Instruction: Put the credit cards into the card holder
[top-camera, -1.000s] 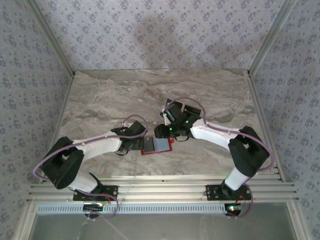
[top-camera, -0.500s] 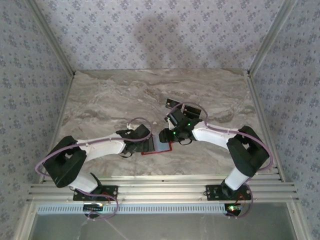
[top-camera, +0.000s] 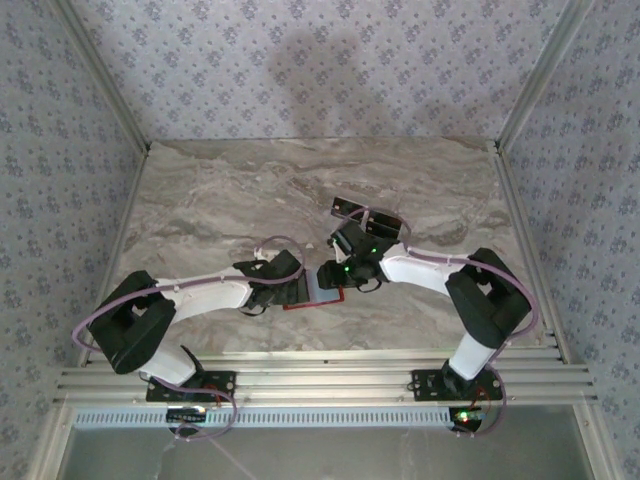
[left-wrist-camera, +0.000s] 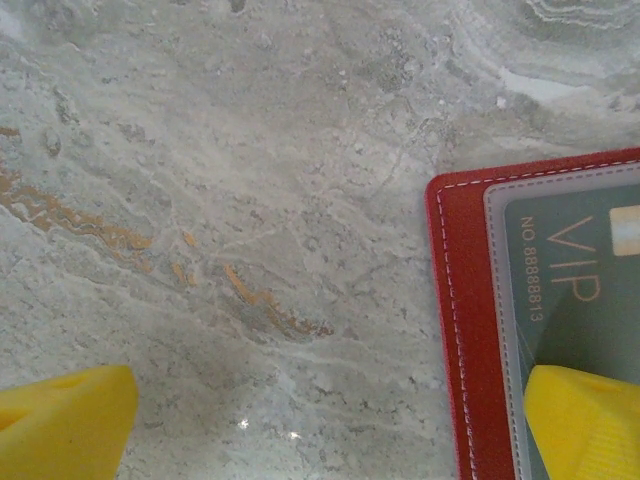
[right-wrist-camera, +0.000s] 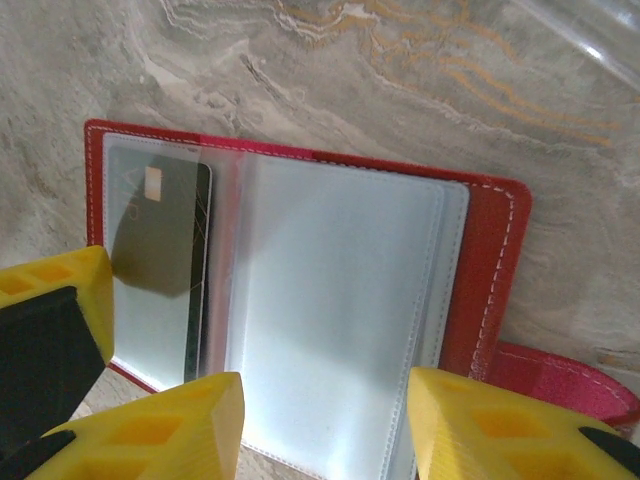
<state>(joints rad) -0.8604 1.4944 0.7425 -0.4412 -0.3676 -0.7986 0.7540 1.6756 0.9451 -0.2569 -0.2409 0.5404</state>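
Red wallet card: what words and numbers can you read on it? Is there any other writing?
"VIP": on the dark card under the clear sleeve of the card holder, left wrist view.
"NO 88888813": along the same dark card's edge.
Right wrist view: the print on the dark card is too faint to read.

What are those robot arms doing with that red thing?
They are filling an open red wallet that lies on the table. The left gripper is wide open, with one finger over the wallet. The right gripper hovers, jaws apart, above the clear sleeves. One dark card already sits in a sleeve. Another card waits on the table.
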